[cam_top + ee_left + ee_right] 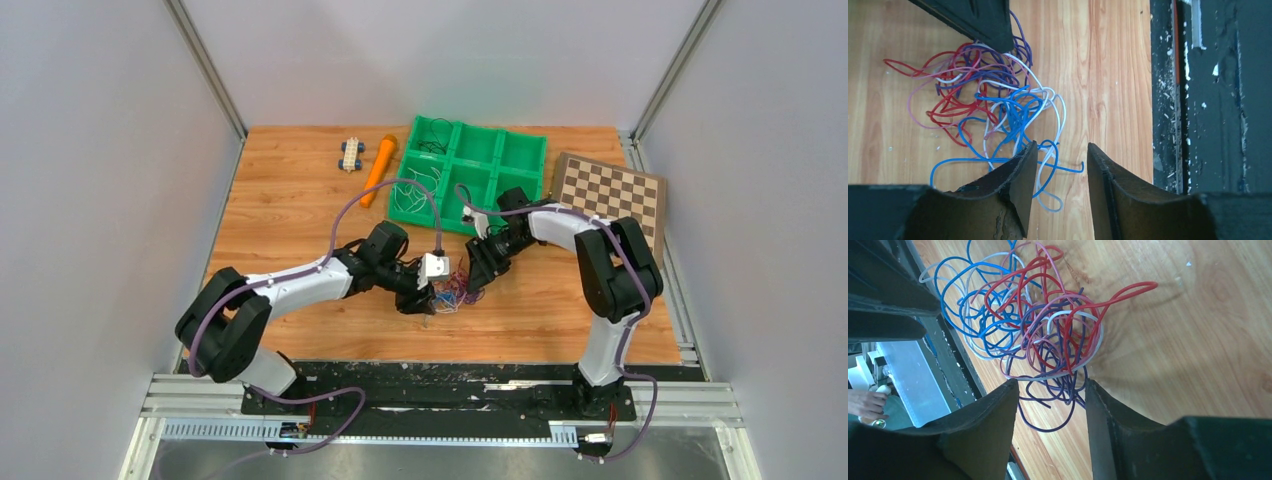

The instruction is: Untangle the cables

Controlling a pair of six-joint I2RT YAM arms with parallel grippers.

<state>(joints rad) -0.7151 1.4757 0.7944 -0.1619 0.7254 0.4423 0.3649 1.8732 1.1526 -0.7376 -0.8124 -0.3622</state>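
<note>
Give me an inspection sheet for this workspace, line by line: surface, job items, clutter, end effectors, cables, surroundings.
Surface: wooden table, plank grain.
Job's things: thin wires in red, blue, white and purple, one knotted clump lying between the two arms.
Clutter: green tray holding more thin strands; orange marker; small toy; chessboard at the right edge.
End effectors: left end effector open, blue and white loops between its fingers; right end effector open, purple loops between its fingers.
Cables: lilac arm cables looping along both arms.
Surroundings: grey walls; a person's hand at the edge of the right wrist view.
</note>
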